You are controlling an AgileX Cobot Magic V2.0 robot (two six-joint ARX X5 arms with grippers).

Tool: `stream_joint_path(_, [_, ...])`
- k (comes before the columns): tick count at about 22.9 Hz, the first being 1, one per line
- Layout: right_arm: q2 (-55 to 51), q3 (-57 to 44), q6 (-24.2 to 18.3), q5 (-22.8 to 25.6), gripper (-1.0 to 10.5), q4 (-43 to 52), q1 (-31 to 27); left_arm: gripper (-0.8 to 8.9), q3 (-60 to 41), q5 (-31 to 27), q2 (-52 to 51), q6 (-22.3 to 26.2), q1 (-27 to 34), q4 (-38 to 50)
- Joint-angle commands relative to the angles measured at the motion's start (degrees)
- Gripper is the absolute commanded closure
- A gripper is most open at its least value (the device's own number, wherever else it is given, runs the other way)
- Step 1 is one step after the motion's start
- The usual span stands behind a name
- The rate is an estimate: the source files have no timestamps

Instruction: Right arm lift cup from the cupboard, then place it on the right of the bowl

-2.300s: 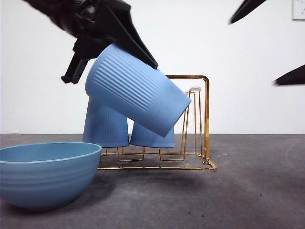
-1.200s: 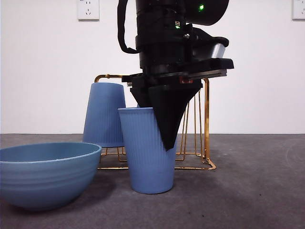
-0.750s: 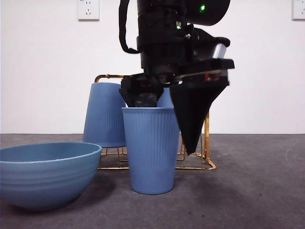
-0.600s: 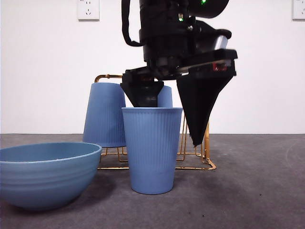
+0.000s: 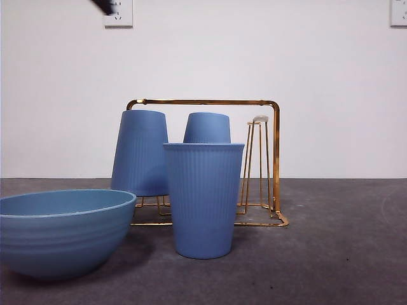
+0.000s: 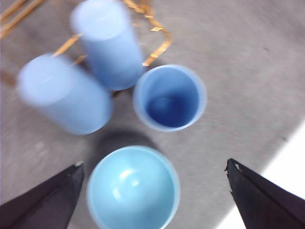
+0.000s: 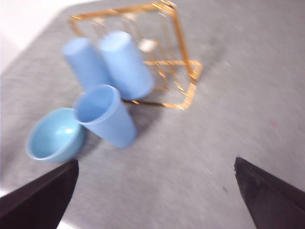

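The cup stands upright and free on the table, just right of the bowl and in front of the gold cupboard. Its open mouth shows in both wrist views, with the bowl close beside it. My right gripper is open and empty, high above the table and well back from the cup. My left gripper is open too, high over the bowl and cup.
Two more blue cups sit upside down on the cupboard's pegs, and a bare peg stands at its right end. A black arm tip shows at the top left of the front view.
The gripper that stood open over the cup has risen out of the front view. The cup stays where it was set, beside the bowl.
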Motion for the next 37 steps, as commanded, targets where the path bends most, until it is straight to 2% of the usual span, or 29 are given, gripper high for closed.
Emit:
stream_joint_path(1, [0.0,0.6,-4.1,-1.7,4.3,2.3,0.4,3.46,-6.8,-0.3,-7.0,-0.3,2.5,3.6])
stream_joint_path(4, [0.0,0.6,-7.3,-2.9,4.3,4.2,0.3,3.46,-18.1,-0.3,-18.3,-3.2,6.9,10.5])
stream_joint_path(7, [0.0,0.6,-7.5,-2.7,4.3,5.3,0.3,3.46,-26.1,-0.3,-28.6,-7.6,9.2,15.3])
stream_joint_path(10, [0.0,0.6,-7.5,-2.7,4.3,6.3,0.3,3.46,-30.6,-4.6,-37.6,-12.8,10.3,18.1])
stream_joint_path(14, [0.0,0.6,-7.5,-2.4,4.4,6.6,0.3,3.76,-32.0,-7.0,-42.8,-13.6,10.3,18.1])
stream_joint_path(15, [0.0,0.6,-7.5,-2.4,5.0,6.5,0.3,4.50,-32.0,-7.0,-43.0,-13.6,10.3,18.2])
stream_joint_path(16, [0.0,0.6,-7.5,-2.6,6.5,6.5,0.3,6.04,-32.0,-7.0,-43.1,-13.7,10.3,18.2])
stream_joint_path(17, [0.0,0.6,-7.5,-2.6,8.6,6.4,0.3,8.16,-32.0,-7.0,-43.1,-13.7,10.3,18.1])
stream_joint_path(18, [0.0,0.6,-7.6,-2.6,9.7,6.5,0.3,7.87,-32.0,-7.0,-43.1,-13.9,10.3,18.2])
stream_joint_path(19, [0.0,0.6,-7.5,-2.3,9.2,6.5,0.3,8.09,-32.0,-7.0,-43.0,-13.8,10.3,18.2])
stream_joint_path(37, [0.0,0.6,-7.5,-2.9,9.3,6.6,0.3,8.08,-32.2,-6.9,-43.2,-13.8,10.5,18.8])
